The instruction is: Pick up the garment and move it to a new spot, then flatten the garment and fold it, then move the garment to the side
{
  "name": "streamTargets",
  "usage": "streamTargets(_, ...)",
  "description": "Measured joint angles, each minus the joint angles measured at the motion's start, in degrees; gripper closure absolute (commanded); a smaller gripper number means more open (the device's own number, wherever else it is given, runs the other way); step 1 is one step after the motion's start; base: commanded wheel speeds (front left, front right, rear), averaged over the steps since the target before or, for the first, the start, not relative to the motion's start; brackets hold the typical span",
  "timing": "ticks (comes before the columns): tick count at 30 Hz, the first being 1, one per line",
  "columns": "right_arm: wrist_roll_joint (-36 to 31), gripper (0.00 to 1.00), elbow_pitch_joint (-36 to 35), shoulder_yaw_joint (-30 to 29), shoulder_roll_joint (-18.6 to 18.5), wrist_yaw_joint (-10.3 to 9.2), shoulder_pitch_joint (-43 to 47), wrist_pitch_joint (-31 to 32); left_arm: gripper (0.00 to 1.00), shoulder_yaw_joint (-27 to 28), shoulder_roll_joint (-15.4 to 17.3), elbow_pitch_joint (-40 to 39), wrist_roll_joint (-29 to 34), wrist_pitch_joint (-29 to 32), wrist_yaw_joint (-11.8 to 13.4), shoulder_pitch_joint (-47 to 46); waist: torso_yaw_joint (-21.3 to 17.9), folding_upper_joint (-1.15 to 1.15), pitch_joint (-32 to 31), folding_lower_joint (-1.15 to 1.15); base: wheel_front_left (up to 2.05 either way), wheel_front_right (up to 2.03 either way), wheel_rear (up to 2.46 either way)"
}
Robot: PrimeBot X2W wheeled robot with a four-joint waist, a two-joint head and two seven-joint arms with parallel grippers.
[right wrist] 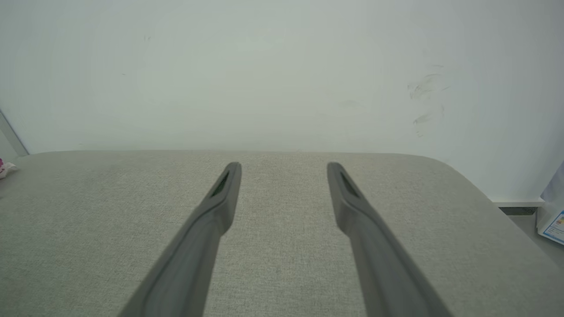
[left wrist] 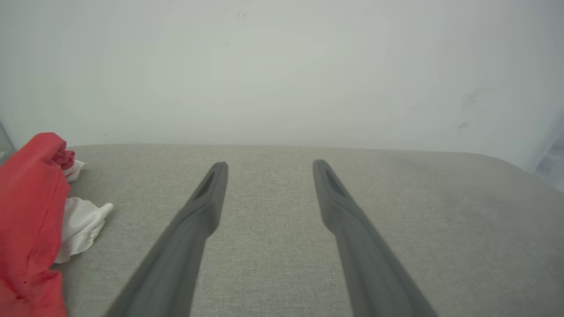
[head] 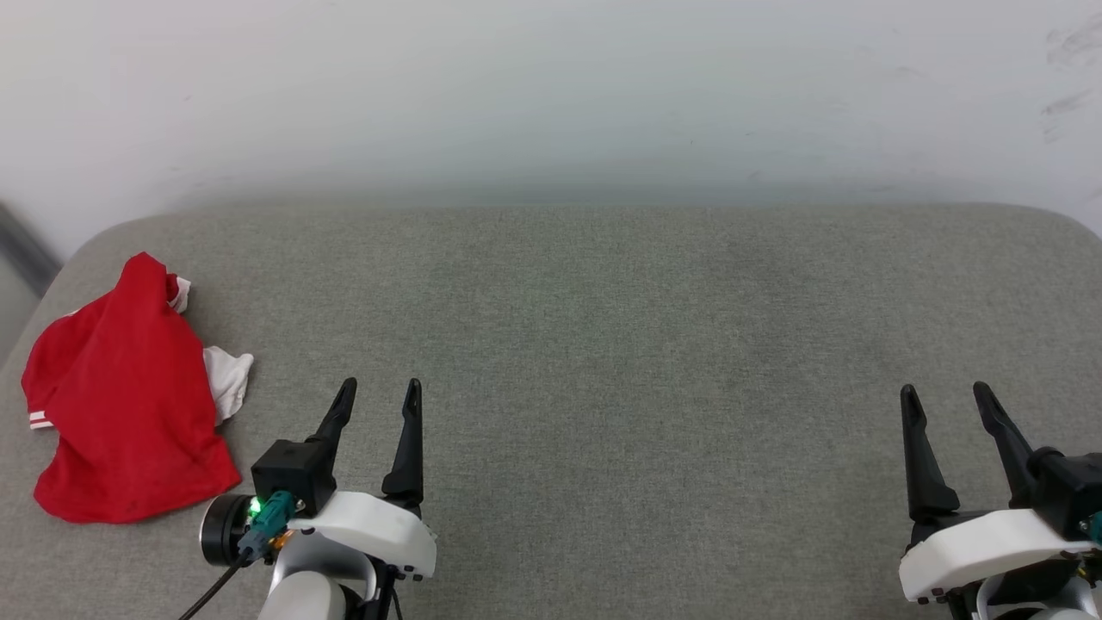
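Pickup is the step in hand, judged from the layout. Nothing is gripped, and the crumpled red jersey-style T-shirt with white stripe trim (head: 129, 405) lies in a loose heap on the grey woven fabric surface (head: 603, 344). It sits at the left edge of the head view, near that surface's rounded corner. No print shows on the exposed face.

Tool state: the left gripper (head: 380, 385), two long dark fingers on a white wrist housing, stands with jaws wide and empty at the lower left of the head view. The right gripper (head: 944, 390) stands equally wide and empty at the lower right, well apart from the cloth.

Relative position: the T-shirt lies to the left of the left gripper, near but not touching. White fabric beside it (left wrist: 81, 222) reaches toward the fingers from the left margin of the left wrist view. The fingers point at the pale wall (head: 551, 86), past the heap and not at it.

Recommended procedure:
1. Turn the left gripper toward the left of the frame.
2. Descend over a raised fold of red cloth.
3. Close on a thick bunch, not on the sleeve tip, which would likely let the rest trail.
4. Lift clear before carrying toward the middle of the surface, where both grippers can reach.

Risk: the heap sits close to the surface edge, so a sideways push may slide it off.
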Motion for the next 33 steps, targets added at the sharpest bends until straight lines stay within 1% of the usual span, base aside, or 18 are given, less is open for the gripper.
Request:
streamTargets(13, -3.0, 0.00, 0.0, -0.4, 0.0, 0.00, 0.0, -1.0, 0.00, 0.0, 0.0, 0.9, 4.7, -1.1, 0.5, -0.2, 0.1, 0.00, 0.2, 0.00, 0.00, 0.00, 0.00)
streamTargets(18, -1.0, 0.00, 0.6, -0.7, 0.0, 0.00, 0.0, -1.4, 0.00, 0.0, 0.0, 1.0, 4.6, -1.2, 0.8, -0.3, 0.1, 0.00, 0.3, 0.00, 0.00, 0.00, 0.00)
streamTargets(33, -0.4, 0.00, 2.2, -1.0, 0.0, 0.00, -0.2, -2.0, 0.00, 0.3, 0.0, 1.7, 4.1, -1.3, 0.9, -0.5, 1.0, 0.00, 0.5, 0.00, 0.00, 0.00, 0.00)
